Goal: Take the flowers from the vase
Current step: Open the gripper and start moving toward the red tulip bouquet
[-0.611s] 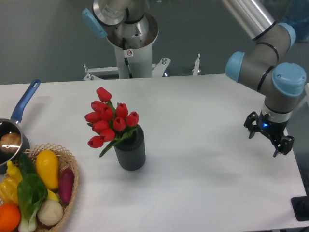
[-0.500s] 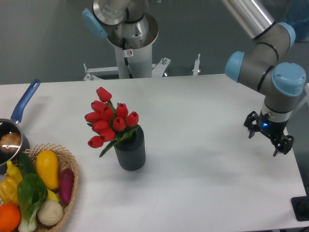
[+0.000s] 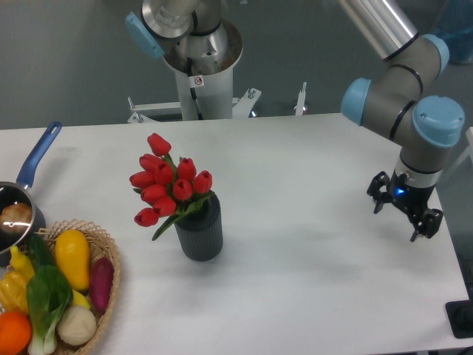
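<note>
End effector (image 3: 399,215) has shifted slightly left, empty with jaws apart, well right of the flowers (image 3: 166,185), which remain seated in the vase (image 3: 199,229) mid-worktop; grasp and lift outstanding.

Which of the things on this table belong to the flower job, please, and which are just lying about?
For the job:
flowers, standing in the vase
vase
gripper, open, far off to one side

Just lying about:
saucepan at the table edge
basket holding vegetables
</note>
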{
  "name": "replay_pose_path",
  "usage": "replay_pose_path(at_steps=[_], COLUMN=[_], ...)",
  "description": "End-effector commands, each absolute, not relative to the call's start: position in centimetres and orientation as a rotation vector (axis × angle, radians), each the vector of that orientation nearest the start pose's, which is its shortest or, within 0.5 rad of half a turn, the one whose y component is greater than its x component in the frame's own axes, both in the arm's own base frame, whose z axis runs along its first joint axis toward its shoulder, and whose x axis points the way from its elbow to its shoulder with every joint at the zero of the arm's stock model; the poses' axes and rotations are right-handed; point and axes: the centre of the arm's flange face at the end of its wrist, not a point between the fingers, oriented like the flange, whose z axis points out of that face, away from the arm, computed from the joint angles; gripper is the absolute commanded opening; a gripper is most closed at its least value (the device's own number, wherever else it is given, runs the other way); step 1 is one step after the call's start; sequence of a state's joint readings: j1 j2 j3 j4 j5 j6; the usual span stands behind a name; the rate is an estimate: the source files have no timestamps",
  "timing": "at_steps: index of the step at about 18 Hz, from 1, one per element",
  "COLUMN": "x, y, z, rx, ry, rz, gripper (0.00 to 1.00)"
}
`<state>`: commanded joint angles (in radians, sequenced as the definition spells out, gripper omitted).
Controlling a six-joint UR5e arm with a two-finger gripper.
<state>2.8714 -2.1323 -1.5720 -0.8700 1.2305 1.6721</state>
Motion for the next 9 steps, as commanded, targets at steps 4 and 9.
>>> replay_pose_path(at_steps=[4,9], x=[-58.9,-56.3], y=[33.1,32.0], z=[23.6,24.6], rx=[-2.732,-2.727], ry=[0.553,0.588], rz=[0.152,0.147], gripper=[1.0,1.0])
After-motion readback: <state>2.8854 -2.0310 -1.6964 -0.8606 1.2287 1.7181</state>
